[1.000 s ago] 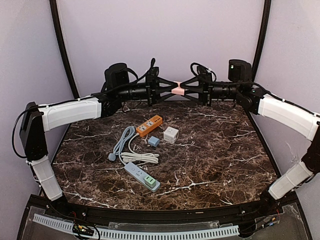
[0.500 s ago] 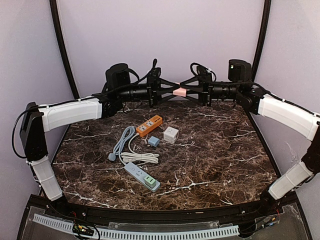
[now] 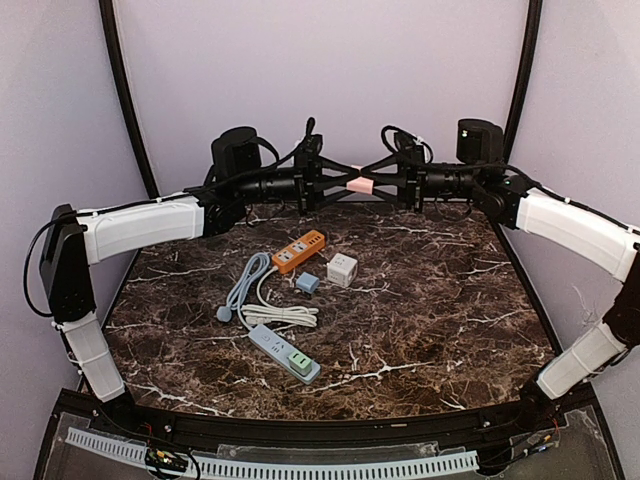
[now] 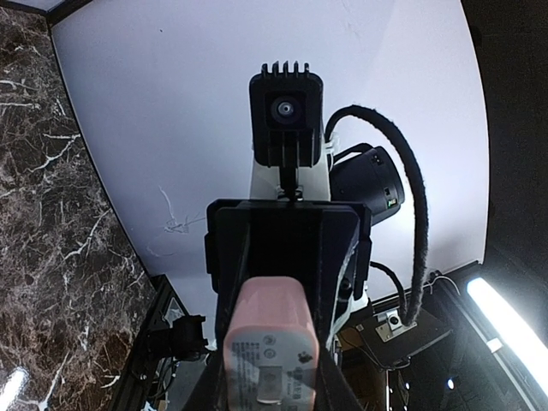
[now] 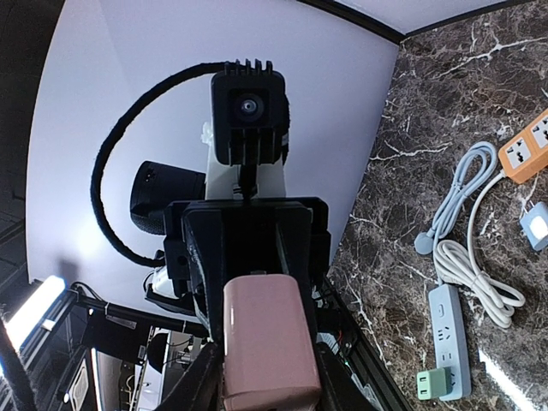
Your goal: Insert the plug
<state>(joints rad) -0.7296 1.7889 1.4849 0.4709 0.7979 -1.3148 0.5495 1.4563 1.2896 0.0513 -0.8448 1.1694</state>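
Pink plug (image 3: 358, 184) hangs mid-air over the far edge of the table (image 3: 430, 300), left gripper (image 3: 347, 184) clamped on it. Right gripper (image 3: 370, 184) flanks it, hold uncertain. Only the left wrist view shows its printed label (image 4: 272, 364).

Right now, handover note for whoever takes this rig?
The left gripper is shut on the pink plug, in mid-air over the table's far edge.
The right gripper is still closing on the same plug from the opposite side.
The orange power strip and grey-blue power strip lie on the table; the latter already holds a green plug.
Done: plug lifted.
Left: bring it down and insert it in a strip.
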